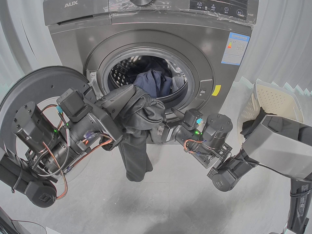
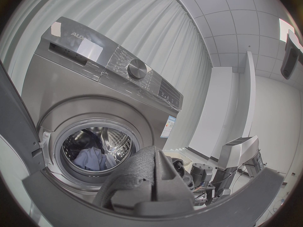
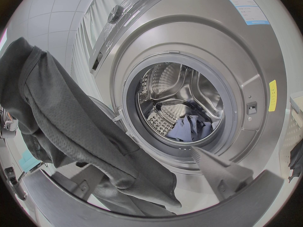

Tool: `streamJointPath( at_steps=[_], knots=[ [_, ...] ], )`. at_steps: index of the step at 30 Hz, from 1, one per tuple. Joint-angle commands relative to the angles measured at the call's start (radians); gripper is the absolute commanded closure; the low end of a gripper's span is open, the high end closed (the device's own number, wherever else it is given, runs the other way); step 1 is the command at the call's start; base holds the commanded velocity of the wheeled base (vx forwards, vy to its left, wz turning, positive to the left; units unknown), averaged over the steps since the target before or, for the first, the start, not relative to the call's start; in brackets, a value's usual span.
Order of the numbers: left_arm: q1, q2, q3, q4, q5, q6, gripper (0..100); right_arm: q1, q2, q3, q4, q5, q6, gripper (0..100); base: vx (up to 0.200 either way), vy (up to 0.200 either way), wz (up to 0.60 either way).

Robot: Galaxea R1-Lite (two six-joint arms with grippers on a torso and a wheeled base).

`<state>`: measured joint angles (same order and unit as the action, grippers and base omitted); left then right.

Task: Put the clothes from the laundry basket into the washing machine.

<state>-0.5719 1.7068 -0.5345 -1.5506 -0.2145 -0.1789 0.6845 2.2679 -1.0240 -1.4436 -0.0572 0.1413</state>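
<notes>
Clothes: dark grey garment (image 1: pixel 139 114) clamped in left claw (image 2: pixel 154 153) just before washing machine (image 1: pixel 201 49) opening, hanging against wide-spread right claw (image 3: pixel 148 156); blue garment (image 1: pixel 152 82) inside machine; laundry basket (image 1: pixel 276 98) at right.

Room: curtained bay with tiled ceiling.
Pale pleated curtain (image 2: pixel 157 32) hangs from ceiling to floor across the rear. Floor (image 1: pixel 169 202) is smooth light grey with faint joint lines. Ceiling (image 2: pixel 240 19) consists of square white panels; one lit panel (image 2: pixel 285 28). White wall (image 2: pixel 277 120) carries dark skirting.
</notes>
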Motion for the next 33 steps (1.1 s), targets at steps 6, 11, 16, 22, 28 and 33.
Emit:
streamJointPath(
  at_steps=[6, 11, 16, 22, 28, 33],
  knots=[
    [0.004, 0.016, 0.002, 0.0, 0.0, -0.001, 100, 0.021, -0.027, 0.016, -0.017, -0.001, 0.004, 100, 0.0, 0.0, 0.0],
    [0.004, 0.02, -0.002, 0.0, 0.001, -0.005, 100, 0.02, -0.105, 0.098, -0.018, -0.006, 0.011, 100, 0.0, 0.0, 0.0],
    [0.001, 0.027, 0.008, 0.0, -0.002, -0.019, 100, 0.027, -0.218, 0.214, -0.015, 0.0, 0.0, 100, 0.0, 0.0, 0.0],
    [-0.003, 0.054, 0.031, 0.0, -0.011, -0.024, 0, 0.046, -0.334, 0.323, -0.017, 0.011, -0.002, 100, 0.0, 0.0, 0.0],
    [0.001, 0.099, 0.054, 0.0, -0.005, -0.045, 0, 0.018, -0.452, 0.377, -0.04, 0.011, 0.014, 100, 0.0, 0.0, 0.0],
    [0.006, 0.139, 0.073, -0.002, 0.001, -0.04, 0, 0.018, -0.467, 0.366, -0.06, 0.011, 0.012, 100, 0.0, 0.0, 0.0]
  ],
)
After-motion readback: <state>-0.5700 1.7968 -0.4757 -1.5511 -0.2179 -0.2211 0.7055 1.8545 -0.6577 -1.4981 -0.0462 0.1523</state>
